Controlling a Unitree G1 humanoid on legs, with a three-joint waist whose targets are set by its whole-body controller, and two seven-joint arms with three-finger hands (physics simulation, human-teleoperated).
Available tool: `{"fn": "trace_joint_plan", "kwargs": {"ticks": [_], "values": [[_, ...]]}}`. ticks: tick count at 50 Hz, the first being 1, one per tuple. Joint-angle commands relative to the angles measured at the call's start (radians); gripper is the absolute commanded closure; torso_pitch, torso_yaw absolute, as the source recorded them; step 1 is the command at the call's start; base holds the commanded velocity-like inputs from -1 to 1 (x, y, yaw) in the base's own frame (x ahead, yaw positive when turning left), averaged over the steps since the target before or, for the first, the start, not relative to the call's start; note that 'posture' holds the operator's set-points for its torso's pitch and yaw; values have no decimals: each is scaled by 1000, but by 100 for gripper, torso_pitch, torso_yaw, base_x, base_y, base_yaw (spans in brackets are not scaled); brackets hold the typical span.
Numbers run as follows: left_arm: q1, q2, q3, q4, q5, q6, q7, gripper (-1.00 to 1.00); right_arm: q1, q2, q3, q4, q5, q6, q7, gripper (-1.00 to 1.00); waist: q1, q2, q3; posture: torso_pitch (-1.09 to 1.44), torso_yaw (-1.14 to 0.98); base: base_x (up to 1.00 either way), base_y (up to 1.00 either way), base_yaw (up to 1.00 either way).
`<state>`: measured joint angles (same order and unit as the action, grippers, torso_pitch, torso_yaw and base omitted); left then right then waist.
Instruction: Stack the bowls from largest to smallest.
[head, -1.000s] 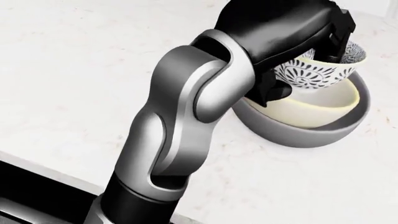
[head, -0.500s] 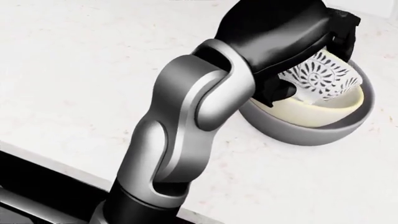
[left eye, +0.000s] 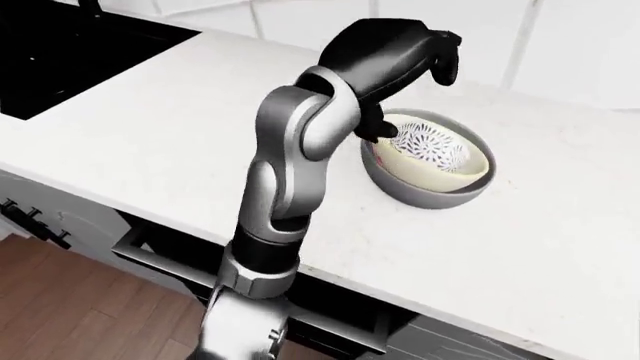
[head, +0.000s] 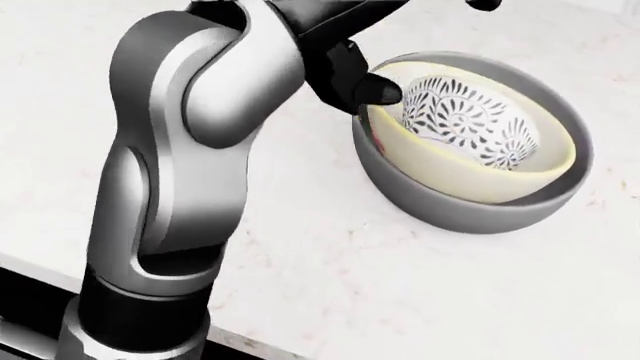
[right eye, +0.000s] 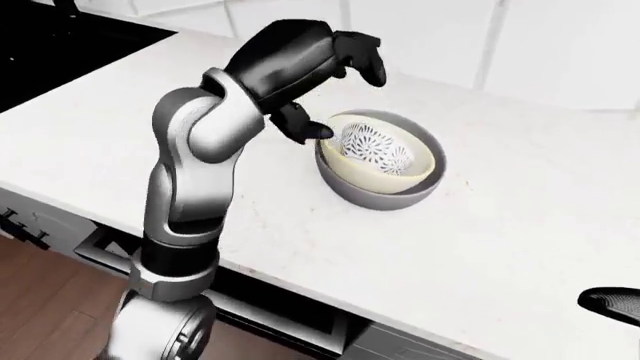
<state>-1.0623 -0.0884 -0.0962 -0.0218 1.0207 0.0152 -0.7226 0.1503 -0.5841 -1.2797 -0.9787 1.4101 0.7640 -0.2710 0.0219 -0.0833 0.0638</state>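
White speckled counter (left eye: 560, 225) carries the stack at centre: patterned bowl (head: 470, 124) lies tilted inside cream bowl (head: 440, 169), which sits in grey bowl (head: 480, 214). Left hand (right eye: 330, 64) hovers just above the stack's left rim, fingers apart, gripping nothing. Right hand (right eye: 612, 304) barely visible; state indeterminate

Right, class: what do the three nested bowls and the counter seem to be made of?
Patterned bowl: probably glazed ceramic, printed black-on-white motif. Cream bowl: ceramic or plastic, plain soft sheen. Grey bowl: matte stoneware or plastic, few highlights. Counter: likely polished stone, white with faint speckles.
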Motion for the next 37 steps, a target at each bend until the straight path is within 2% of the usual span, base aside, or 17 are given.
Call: {"fn": "trace_joint_plan", "kwargs": {"ticks": [1,7,11,14,17,18,22,27,31,32,33,35,37], "values": [[-25,33,23,-64,-41,23,-15,-14,-9,-33,-15,-14,33,-25,-40,-100,2,-8,-19,0,0,0,0,0],[3,155,77,-147,-125,53,-50,-15,-24,-105,-31,-17,105,-12,-112,-100,1,-1,-16,0,0,0,0,0],[33,242,128,-182,-195,78,-37,-18,-37,-138,-32,-15,116,8,-131,-100,-1,4,-14,0,0,0,0,0],[67,318,165,-166,-246,66,6,-20,-36,-155,-56,-4,113,32,-114,-100,-3,7,-12,0,0,0,0,0],[108,385,201,-151,-294,62,37,-28,-15,-152,-114,15,100,60,-58,-100,-4,10,-11,0,0,0,0,0],[120,410,221,-118,-305,58,72,-30,-3,-148,-139,26,84,71,-24,-100,-4,11,-10,0,0,0,0,0],[170,465,245,-104,-353,58,119,-35,26,-132,-217,62,40,96,71,-100,-5,15,-9,0,0,0,0,0],[203,526,282,-15,-393,45,213,-47,53,-107,-281,106,-33,103,178,-100,-7,19,-7,0,0,0,0,0],[239,562,299,127,-421,-26,337,-67,65,-76,-309,139,-99,91,258,-100,-9,25,-8,0,0,0,0,0],[243,570,304,162,-428,-44,373,-78,68,-66,-313,148,-120,83,280,-100,-10,26,-9,0,0,0,0,0],[244,577,314,187,-435,-49,410,-100,71,-57,-317,164,-145,72,307,-100,-10,28,-11,0,0,0,0,0],[231,591,335,242,-453,-41,504,-100,67,-28,-308,208,-226,28,374,-100,-11,31,-13,0,0,0,0,0],[228,612,338,302,-476,-62,570,-100,44,3,-272,275,-314,-44,431,-100,-14,34,-15,0,0,0,0,0]]}}
